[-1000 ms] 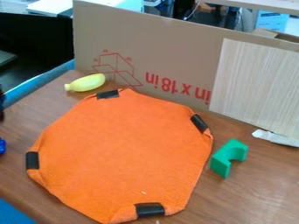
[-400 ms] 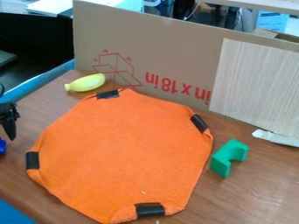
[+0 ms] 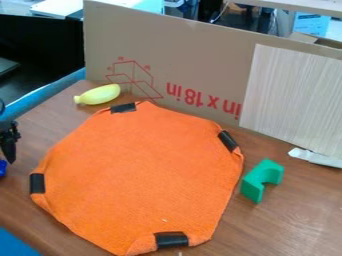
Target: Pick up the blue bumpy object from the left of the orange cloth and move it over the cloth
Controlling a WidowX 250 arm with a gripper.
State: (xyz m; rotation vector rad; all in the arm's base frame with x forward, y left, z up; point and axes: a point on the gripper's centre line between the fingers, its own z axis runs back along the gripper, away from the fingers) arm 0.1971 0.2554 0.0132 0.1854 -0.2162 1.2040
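Cardboard (image 3: 187,55) (upright), orange cloth (image 3: 143,175), blue object (image 3: 3,168), unclear

Looks like a lab or office workspace to me, tbh. There's a robot gripper (image 3: 9,145) by a wooden table (image 3: 304,210), a big cardboard sheet (image 3: 200,55) standing beyond it like a makeshift screen, and dark cables (image 3: 218,14) plus a pale desktop (image 3: 294,4) farther back.
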